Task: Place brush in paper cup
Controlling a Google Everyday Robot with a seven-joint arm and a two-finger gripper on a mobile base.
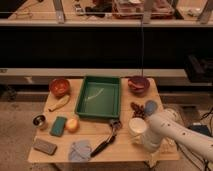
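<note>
The brush (106, 139) lies on the wooden table (125, 150) in front of the green tray. Its greyish head points toward the tray and its black handle runs toward the front edge. The white paper cup (137, 125) stands upright just right of the brush head. My white arm reaches in from the right. Its gripper (149, 144) hangs low at the table's front right, just in front of the cup and right of the brush handle, holding nothing that I can see.
A green tray (81, 102) sits at centre. A red bowl (59, 86), a banana (59, 103), a metal cup (39, 121), a green sponge (58, 126), an orange fruit (72, 125), a grey block (45, 146) and a grey cloth (80, 149) are on the left. A dark bowl (138, 84) and a blue round object (150, 106) are on the right.
</note>
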